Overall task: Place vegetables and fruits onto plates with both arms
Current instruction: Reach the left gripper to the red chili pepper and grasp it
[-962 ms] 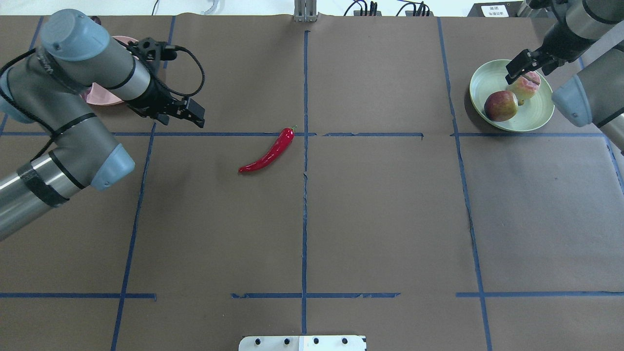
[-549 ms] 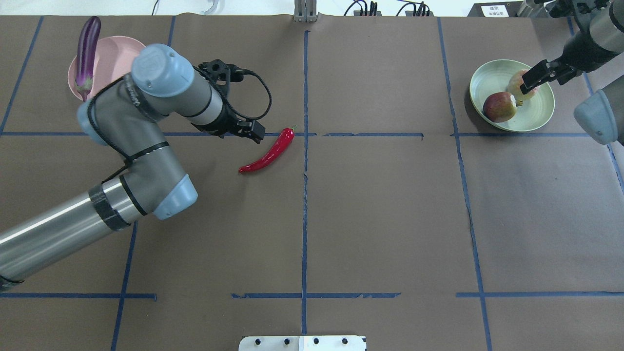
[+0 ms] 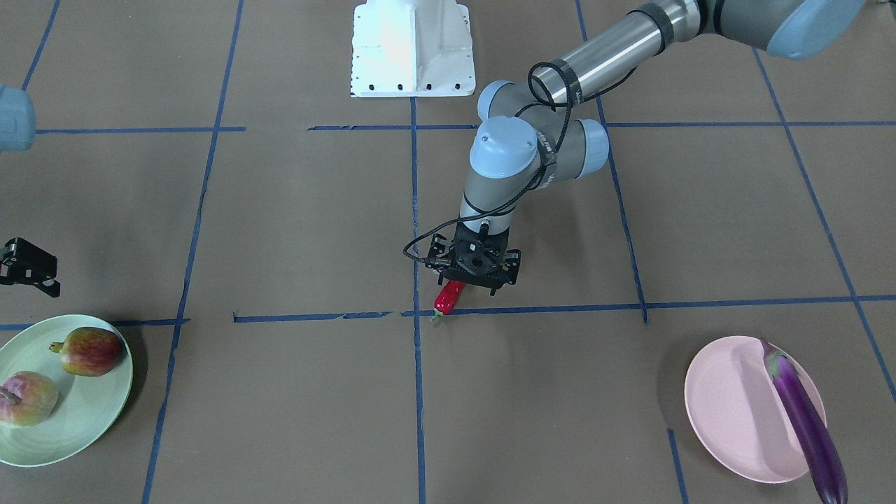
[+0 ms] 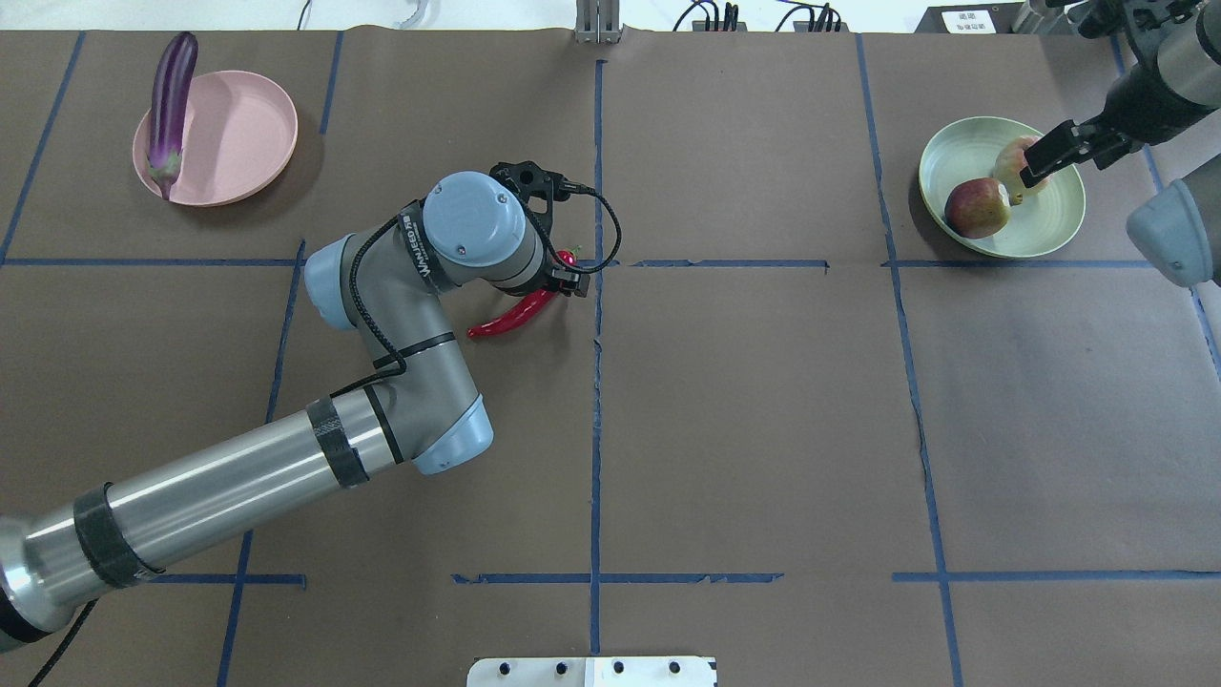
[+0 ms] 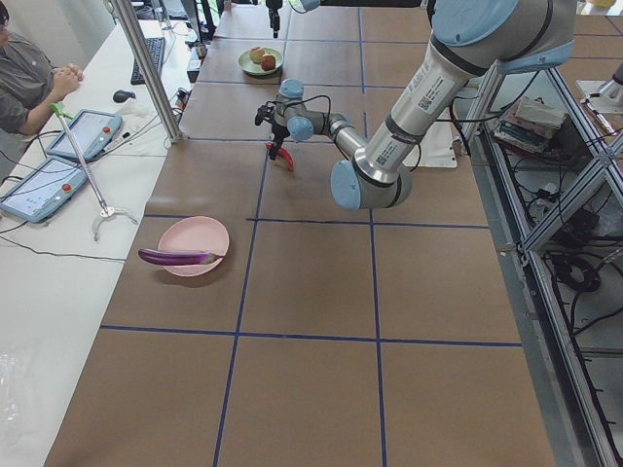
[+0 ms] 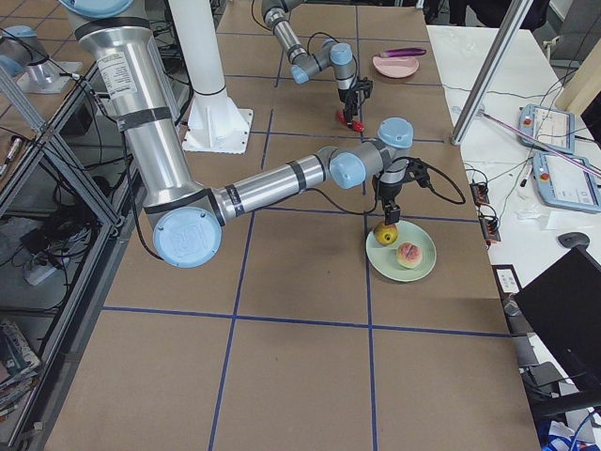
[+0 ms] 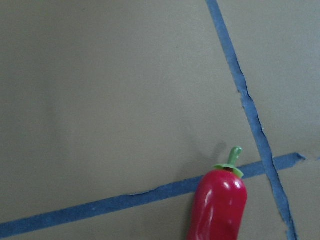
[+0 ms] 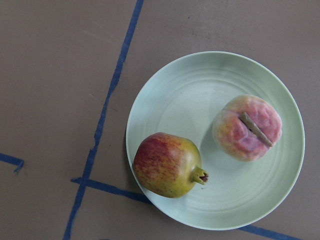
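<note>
Matte brown paper (image 4: 763, 429) crossed with blue tape (image 4: 596, 429) covers the table. The glossy, curved red chili (image 4: 506, 320) lies near the centre with the left gripper (image 4: 565, 277) over its stem end; its fingers are spread wide. The sleek purple eggplant (image 4: 170, 95) rests across the pink plate (image 4: 238, 134). The cleft peach (image 8: 247, 127) and the streaked, crowned fruit (image 8: 167, 165) sit on the ridged green plate (image 8: 215, 85), with the right gripper (image 3: 31, 273) above, its fingers parted and empty.

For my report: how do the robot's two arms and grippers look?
Both the left arm and the right arm are silver-grey tubes with light blue joint caps and black bands. A black cable loops at each wrist. The left gripper and the right gripper are black, two-fingered. The left wrist bears dark lettering.
</note>
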Robot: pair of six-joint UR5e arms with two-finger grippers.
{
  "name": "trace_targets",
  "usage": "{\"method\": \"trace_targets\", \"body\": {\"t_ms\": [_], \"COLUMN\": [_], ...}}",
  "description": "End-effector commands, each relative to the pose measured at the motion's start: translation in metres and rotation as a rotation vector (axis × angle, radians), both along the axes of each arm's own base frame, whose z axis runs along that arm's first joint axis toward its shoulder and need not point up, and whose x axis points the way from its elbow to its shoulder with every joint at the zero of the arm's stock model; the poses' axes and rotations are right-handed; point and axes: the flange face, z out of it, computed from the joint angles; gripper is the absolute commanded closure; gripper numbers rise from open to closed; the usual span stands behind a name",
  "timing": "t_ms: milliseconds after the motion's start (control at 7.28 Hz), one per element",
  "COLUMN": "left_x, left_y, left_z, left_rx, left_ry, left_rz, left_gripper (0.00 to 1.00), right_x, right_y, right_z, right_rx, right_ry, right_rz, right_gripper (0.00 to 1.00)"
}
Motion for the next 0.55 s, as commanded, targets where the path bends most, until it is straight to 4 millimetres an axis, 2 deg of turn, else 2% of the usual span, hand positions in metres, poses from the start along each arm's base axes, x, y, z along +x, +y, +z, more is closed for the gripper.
{"method": "trace_targets", "body": {"t_ms": [0, 137, 275, 412], "left_x": [0.008, 0.007, 0.005, -0.014], "left_y": [0.004, 0.005, 0.005, 0.002], "left_z": [-0.006, -0.006, -0.005, -0.017], "left_rx": [0.011, -0.024, -0.053, -0.045], "left_ry": [-0.001, 0.005, 0.019, 0.040], "left_rz": [-0.004, -0.028, -0.053, -0.072], "left_gripper": [0.56, 0.93, 0.98, 0.98], "right_x": [0.000, -0.001, -0.001, -0.002], "right_y": [-0.001, -0.001, 0.000, -0.001], "right_z": [0.000, 0.001, 0.001, 0.000], "right_rx": [0.000, 0.000, -0.003, -0.002], "right_ry": [0.000, 0.002, 0.002, 0.002], "right_rz": [0.000, -0.001, 0.000, -0.001], "right_gripper": [0.00, 0.00, 0.00, 0.00]}}
